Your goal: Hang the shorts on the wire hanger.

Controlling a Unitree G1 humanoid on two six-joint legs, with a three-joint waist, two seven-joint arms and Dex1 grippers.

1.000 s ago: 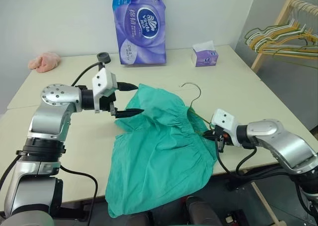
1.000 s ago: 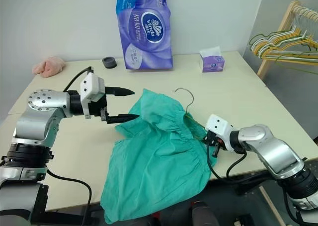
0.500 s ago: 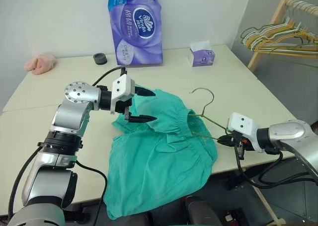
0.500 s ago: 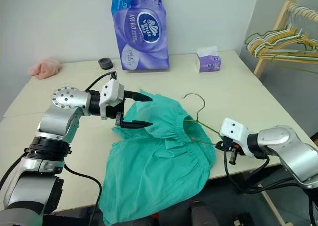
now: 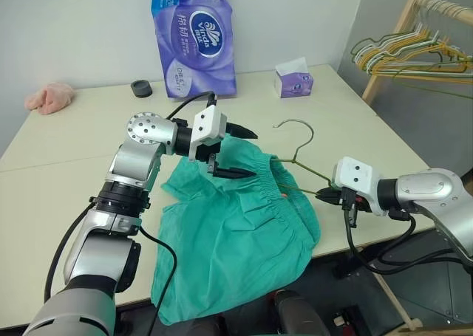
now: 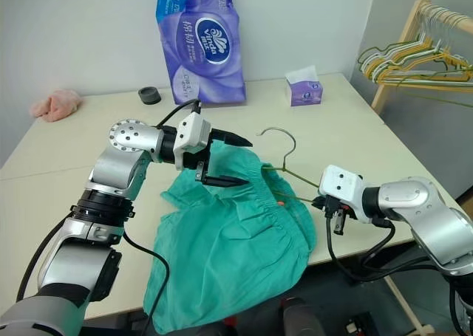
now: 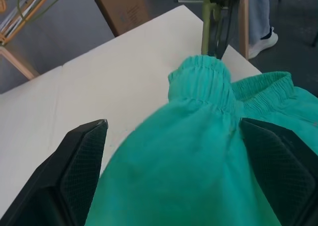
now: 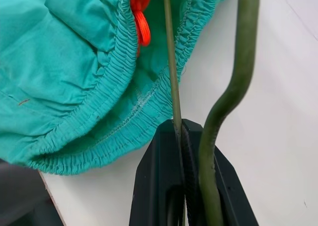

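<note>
Cream tabletop (image 5: 59, 166) runs back to a pale wall, and the teal-green shorts (image 5: 236, 240) lie on its near part, their lower half draped over the front edge. Well to the left of the shorts and toward the wall sits a small pink cloth lump (image 5: 49, 97). Nearer the shorts, but also back toward the wall, are a black round cap (image 5: 140, 88) and a tall purple tissue pack (image 5: 191, 40) standing upright.

Over the upper left part of the shorts hangs the left gripper (image 5: 235, 153), its two black fingers spread wide with a raised fold of the teal cloth between them; the fingers are not closed on the cloth. In the left wrist view the gathered waistband rises in a hump ahead of the fingertips (image 7: 82, 156).

At the shorts' waistband the wire hanger (image 5: 295, 140) goes into the opening, its hook lifted above the table behind the shorts. An orange drawstring (image 8: 141, 17) shows inside the waistband.

Right of the shorts, the right gripper (image 5: 329, 197) is clamped tight on the hanger's wire. Behind it, near the wall, stands a small purple tissue box (image 5: 293, 81). Far right of the shorts, off the table, a wooden rack (image 5: 384, 52) carries bunched yellow, green and white hangers (image 5: 414, 55).
</note>
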